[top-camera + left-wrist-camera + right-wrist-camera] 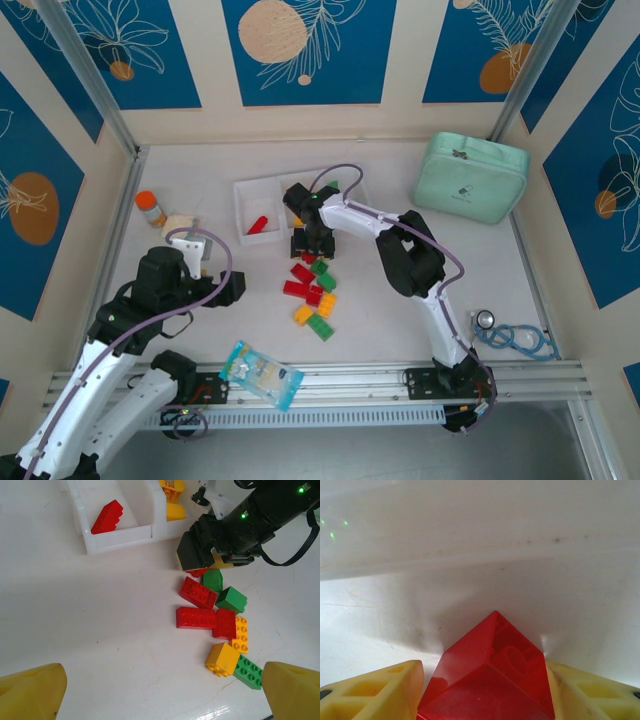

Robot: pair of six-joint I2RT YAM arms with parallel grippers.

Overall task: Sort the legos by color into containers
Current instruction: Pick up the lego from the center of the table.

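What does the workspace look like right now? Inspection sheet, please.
Surface: white table, no spills seen.
Job's things: loose legos piled in front of the containers; one red brick in the leftmost bin, yellow bricks in the next.
Clutter: snack packet, orange-capped bottle, mint-green case, blue stethoscope.
Grippers: left gripper open, empty; right gripper closing on a red lego.
Cables: purple cable runs along each arm.
Surroundings: blue leaf-print wall panels.
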